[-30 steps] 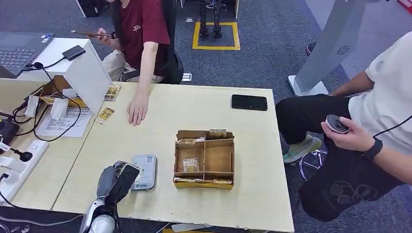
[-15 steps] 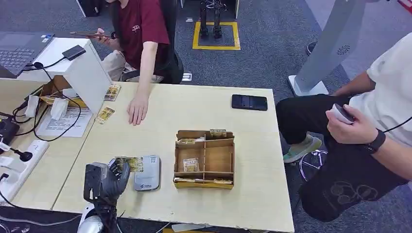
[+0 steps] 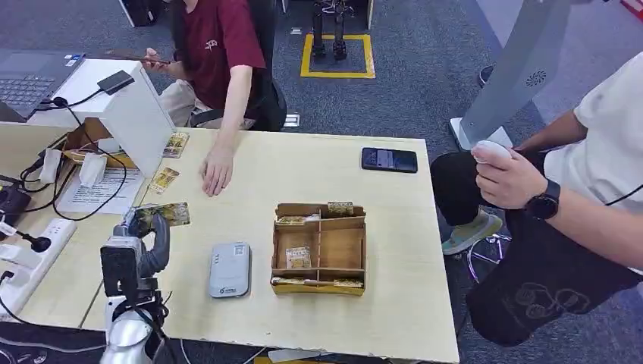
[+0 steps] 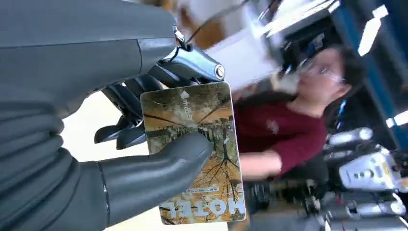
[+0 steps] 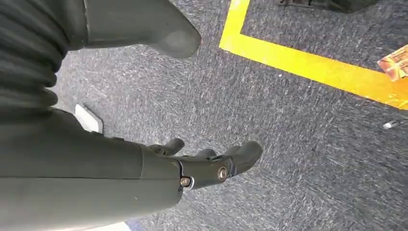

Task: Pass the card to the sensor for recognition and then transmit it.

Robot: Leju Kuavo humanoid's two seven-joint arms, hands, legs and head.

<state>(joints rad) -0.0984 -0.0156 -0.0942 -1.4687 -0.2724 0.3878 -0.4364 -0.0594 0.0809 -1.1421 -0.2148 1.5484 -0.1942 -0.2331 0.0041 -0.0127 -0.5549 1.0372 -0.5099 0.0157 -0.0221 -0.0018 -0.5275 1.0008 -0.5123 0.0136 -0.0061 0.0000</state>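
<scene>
card was pinched in your left hand above the tabletop, clear of the sensor; handover to the person's hand looked next.

Card partly covered by the thumb of the left hand; its print is upside down, but "HOTEL" is legible. Background of the left wrist view is blurred. Laptop is cut by the left edge. Card prints in the wooden tray are too small to read.
</scene>
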